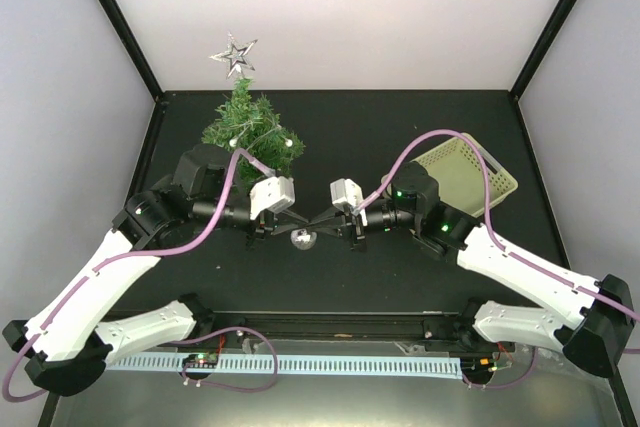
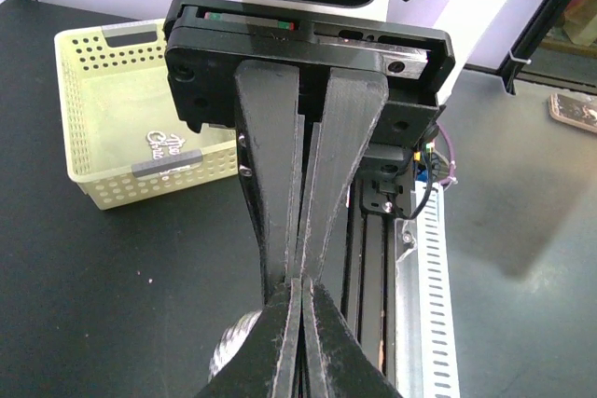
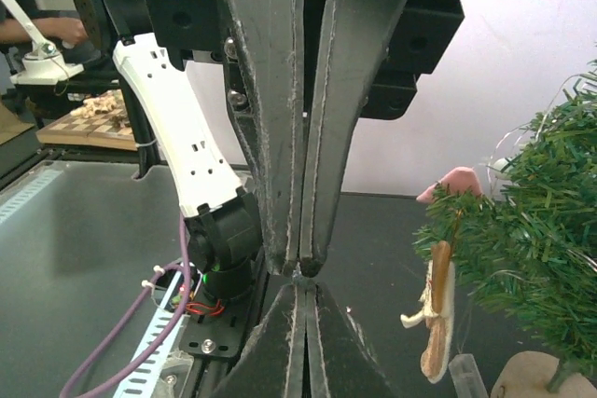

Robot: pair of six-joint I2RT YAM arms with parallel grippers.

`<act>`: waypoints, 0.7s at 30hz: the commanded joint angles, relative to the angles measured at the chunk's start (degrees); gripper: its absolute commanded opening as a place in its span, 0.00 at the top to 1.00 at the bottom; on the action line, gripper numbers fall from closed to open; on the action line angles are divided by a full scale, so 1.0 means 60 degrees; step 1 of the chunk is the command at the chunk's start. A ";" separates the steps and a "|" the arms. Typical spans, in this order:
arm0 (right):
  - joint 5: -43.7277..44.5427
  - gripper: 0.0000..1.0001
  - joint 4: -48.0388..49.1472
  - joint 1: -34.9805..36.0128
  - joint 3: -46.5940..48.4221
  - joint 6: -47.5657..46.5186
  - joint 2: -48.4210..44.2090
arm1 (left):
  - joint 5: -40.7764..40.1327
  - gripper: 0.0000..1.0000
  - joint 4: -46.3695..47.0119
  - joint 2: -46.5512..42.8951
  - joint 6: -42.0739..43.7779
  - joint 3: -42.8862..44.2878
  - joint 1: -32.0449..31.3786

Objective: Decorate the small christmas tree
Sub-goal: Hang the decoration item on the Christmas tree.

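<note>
White-shelled arms (image 1: 85,297), black joints (image 1: 150,215), purple cables (image 1: 440,133), dark, scuffed, wedge-shaped fingers (image 2: 275,165)

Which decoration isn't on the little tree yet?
The shiny silver ball, dangling where the left claw and right claw meet. The star already tops the tree.

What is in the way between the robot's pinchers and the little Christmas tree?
No loose thing. The left gripper and right gripper meet tip to tip beside a silver ball; towards the small christmas tree lie only the left arm's own wrist and its purple cable.
</note>
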 commanded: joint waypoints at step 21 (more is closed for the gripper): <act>0.2982 0.99 0.0780 -0.0294 0.0516 -0.0306 0.1147 | -0.3945 0.98 -0.0552 0.0748 -0.0501 0.0996 -0.0050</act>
